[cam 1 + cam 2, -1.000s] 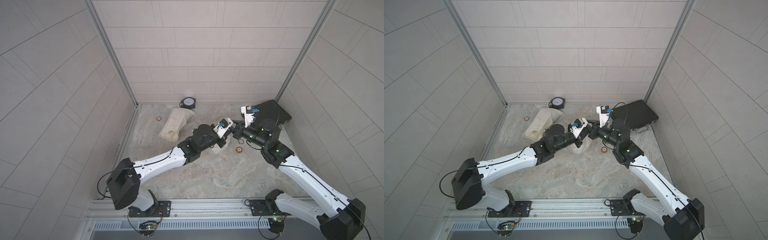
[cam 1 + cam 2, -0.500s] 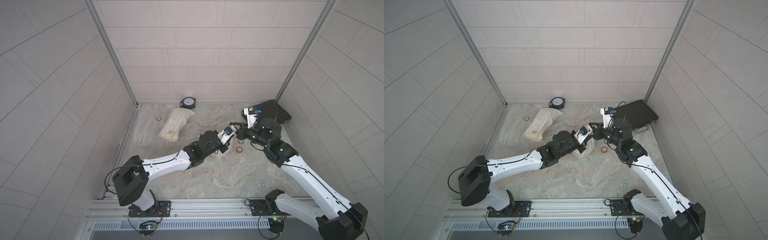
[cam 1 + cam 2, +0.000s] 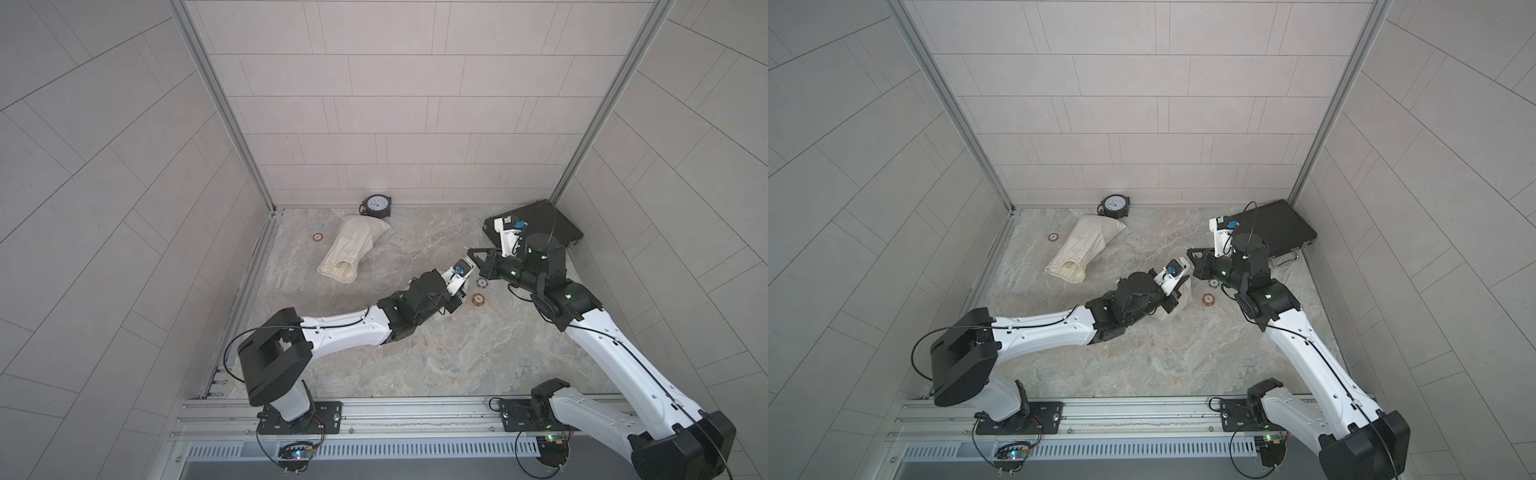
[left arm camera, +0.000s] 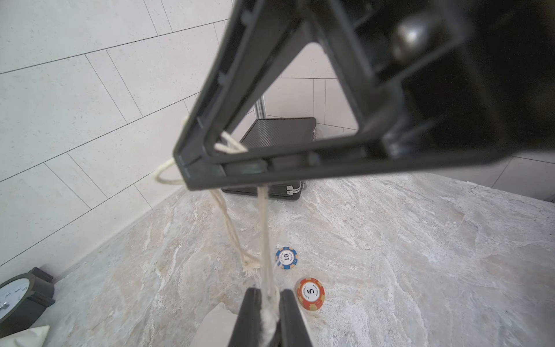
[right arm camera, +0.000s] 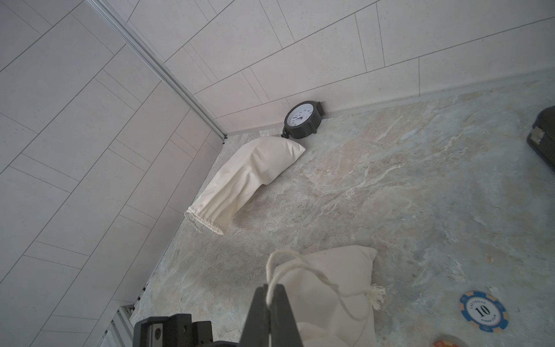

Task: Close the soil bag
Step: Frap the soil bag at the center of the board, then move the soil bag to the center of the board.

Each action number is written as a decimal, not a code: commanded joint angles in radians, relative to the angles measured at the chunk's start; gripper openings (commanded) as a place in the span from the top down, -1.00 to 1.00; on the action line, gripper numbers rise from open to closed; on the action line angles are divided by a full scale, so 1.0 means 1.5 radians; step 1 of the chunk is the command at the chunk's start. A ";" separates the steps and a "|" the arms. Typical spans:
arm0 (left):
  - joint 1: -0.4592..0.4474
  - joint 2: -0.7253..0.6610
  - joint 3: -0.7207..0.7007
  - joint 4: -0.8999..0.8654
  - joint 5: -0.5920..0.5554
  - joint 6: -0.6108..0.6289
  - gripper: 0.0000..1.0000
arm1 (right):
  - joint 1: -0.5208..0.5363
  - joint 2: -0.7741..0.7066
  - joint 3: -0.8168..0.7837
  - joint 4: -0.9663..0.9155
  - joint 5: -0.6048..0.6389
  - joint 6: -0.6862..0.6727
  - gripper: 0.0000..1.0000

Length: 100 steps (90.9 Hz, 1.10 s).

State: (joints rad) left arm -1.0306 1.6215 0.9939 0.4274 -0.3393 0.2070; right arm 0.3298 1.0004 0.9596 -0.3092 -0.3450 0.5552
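The soil bag [image 3: 1185, 293] is a small cream cloth sack on the stone floor at mid-scene; my left arm covers most of it in both top views. My left gripper [image 4: 268, 296] is shut on its gathered neck. A cream drawstring [image 4: 264, 228] runs taut from there to my right gripper [image 4: 183, 168]. In the right wrist view my right gripper [image 5: 271, 290] is shut on a loop of the drawstring [image 5: 295, 263] above the soil bag [image 5: 333, 282], and the frayed knot [image 5: 375, 296] hangs beside it. The two grippers stand close, tip toward tip [image 3: 469, 251].
A second cream bag [image 3: 353, 249] lies open-mouthed at the back left, beside a black clock [image 3: 377, 205]. A black case [image 3: 544, 220] fills the back right corner. A blue chip [image 4: 286, 257] and an orange chip [image 4: 310, 293] lie near the bag; another chip [image 3: 317, 237] lies far left.
My left gripper has shifted toward the front right with the bag's neck. My right gripper has drawn back to the right, still holding the drawstring.
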 commanded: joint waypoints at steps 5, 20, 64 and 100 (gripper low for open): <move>0.002 0.030 -0.088 -0.244 -0.021 -0.016 0.74 | -0.041 -0.057 0.078 0.191 0.049 0.003 1.00; 0.002 -0.078 -0.074 -0.239 0.042 -0.023 0.10 | -0.033 -0.018 0.039 0.150 0.000 -0.017 1.00; 0.115 -0.346 -0.111 -0.302 -0.072 -0.198 -0.69 | 0.097 0.161 -0.013 -0.086 0.097 -0.189 -0.31; 0.336 -0.388 -0.130 -0.339 -0.095 -0.318 -0.86 | 0.178 0.379 0.039 -0.169 0.239 -0.259 -0.72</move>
State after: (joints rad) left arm -0.5842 1.0466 0.7971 -0.0589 -0.4633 -0.2081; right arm 0.5919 1.5181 0.9783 -0.5026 -0.0566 0.2043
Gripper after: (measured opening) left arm 0.920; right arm 0.960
